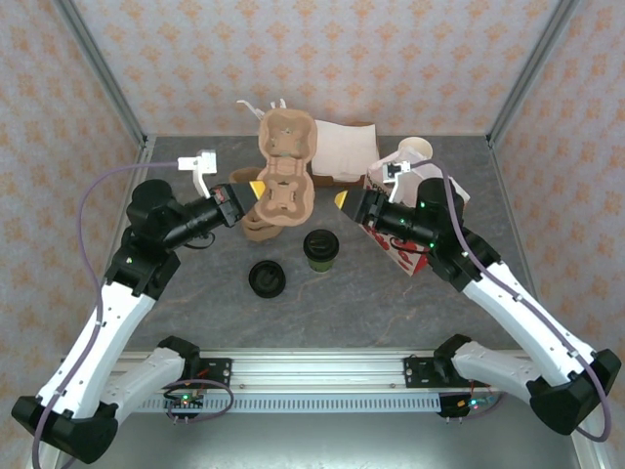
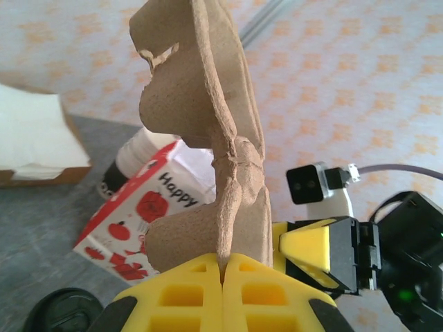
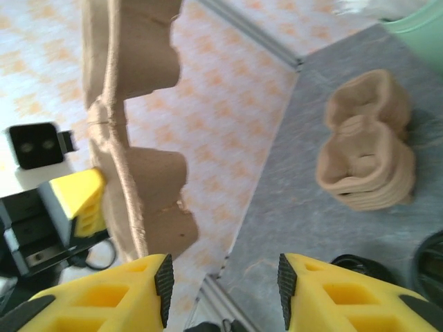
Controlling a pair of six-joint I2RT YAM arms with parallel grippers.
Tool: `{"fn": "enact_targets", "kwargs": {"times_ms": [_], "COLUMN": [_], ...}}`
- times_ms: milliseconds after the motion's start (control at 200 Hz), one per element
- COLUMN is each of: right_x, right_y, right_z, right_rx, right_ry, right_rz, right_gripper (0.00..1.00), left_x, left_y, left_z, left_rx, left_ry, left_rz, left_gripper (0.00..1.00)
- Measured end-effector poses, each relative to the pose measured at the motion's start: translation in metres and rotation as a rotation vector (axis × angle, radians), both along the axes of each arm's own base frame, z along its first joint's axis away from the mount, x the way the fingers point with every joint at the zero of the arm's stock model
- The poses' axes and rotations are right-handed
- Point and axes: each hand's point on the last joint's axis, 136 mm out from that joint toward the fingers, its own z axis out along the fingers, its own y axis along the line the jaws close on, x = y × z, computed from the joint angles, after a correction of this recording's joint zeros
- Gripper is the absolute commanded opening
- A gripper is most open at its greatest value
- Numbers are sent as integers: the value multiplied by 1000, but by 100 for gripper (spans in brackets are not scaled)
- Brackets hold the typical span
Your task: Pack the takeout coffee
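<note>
left gripper (image 2: 223, 268) pinches the cup carrier (image 2: 221, 159) rim tight, right gripper (image 3: 221, 277) gapes just beside it. i'd grab that edge squarely, then set it flat by the takeout coffee (image 1: 319, 249).

The cup carrier (image 2: 228, 159) is rough, matt paper pulp (fibrous along its edges). The coffee cup (image 1: 318, 260) is green paper under a smooth black plastic lid (image 1: 319, 242). The bag (image 2: 145, 207) is smooth printed paper; the table (image 1: 391, 303), matt speckled grey.
</note>
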Motion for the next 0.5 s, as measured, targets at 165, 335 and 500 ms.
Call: {"fn": "enact_targets", "kwargs": {"times_ms": [165,335,500], "right_x": [-24,-34,-40], "right_y": [1,2,5], "right_z": [14,16,21], "right_rx": [51,71,90], "right_ry": [-73,-101,-120], "right_rz": [96,140,180], "right_gripper": [45,45,44], "left_x": [-9,-16,-19], "left_y": [-13,-23,-29], "left_z": [-1,4,8], "left_rx": [-19,-41,-51], "left_ry": [-6,-18,-34], "left_rz": [-59,-100,-123], "left_gripper": [5,5,5]}}
